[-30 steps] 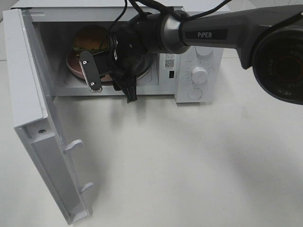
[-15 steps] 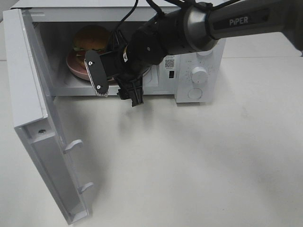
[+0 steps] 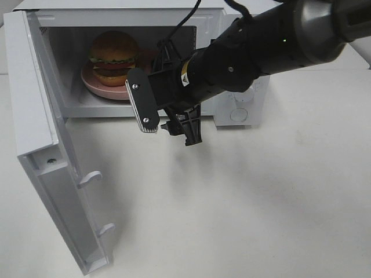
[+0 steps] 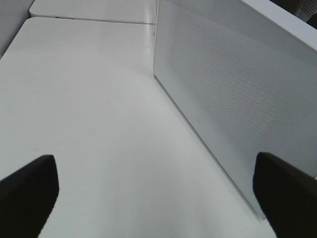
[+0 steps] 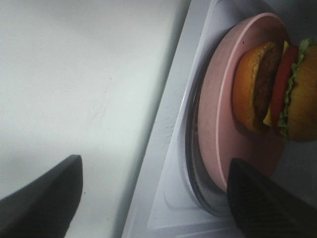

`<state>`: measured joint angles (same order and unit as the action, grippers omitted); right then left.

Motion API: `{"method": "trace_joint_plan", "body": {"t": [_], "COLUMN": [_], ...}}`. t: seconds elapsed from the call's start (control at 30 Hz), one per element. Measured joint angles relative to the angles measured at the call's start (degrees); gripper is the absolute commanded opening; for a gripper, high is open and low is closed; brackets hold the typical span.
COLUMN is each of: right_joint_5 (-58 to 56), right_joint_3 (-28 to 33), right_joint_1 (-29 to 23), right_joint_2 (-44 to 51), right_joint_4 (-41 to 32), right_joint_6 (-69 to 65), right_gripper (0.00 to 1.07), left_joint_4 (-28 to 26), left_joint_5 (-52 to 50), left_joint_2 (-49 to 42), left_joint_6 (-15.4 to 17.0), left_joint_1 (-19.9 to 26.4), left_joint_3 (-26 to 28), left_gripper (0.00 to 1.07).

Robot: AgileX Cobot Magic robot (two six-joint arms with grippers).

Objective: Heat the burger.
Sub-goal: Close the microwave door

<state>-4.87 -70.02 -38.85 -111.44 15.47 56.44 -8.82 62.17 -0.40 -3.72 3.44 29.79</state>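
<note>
The burger has an orange-brown bun with lettuce and a red layer. It stands on a pink plate inside the open microwave. My right gripper hangs open just outside the oven's opening, in front of the plate and clear of it. Through the right wrist view I see the burger and the plate on the glass turntable, with nothing between the spread fingers of the right gripper. The left gripper is open over bare table beside a white perforated panel.
The microwave door swings wide open to the left, its latch hooks toward the table's front. The control knobs are partly hidden behind the right arm. White tabletop spreads in front.
The right gripper has backed out of the microwave, toward the front and right. The plate with the burger has stayed inside.
</note>
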Motion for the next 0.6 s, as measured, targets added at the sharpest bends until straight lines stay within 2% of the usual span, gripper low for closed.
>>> {"method": "trace_joint_plan", "body": {"t": [0.6], "right_joint_5": [-0.40], "right_joint_3": [15.58], "right_joint_1": [0.00], "right_joint_2": [16.62], "right_joint_4": [-1.89], "right_joint_6": [-17.13], "right_gripper": [0.76], "left_joint_4": [0.00], "left_joint_5": [0.00], "left_joint_2": [0.00], "left_joint_6": [0.00], "left_joint_1": [0.00], "left_joint_3": [0.00], "left_gripper": [1.00]}}
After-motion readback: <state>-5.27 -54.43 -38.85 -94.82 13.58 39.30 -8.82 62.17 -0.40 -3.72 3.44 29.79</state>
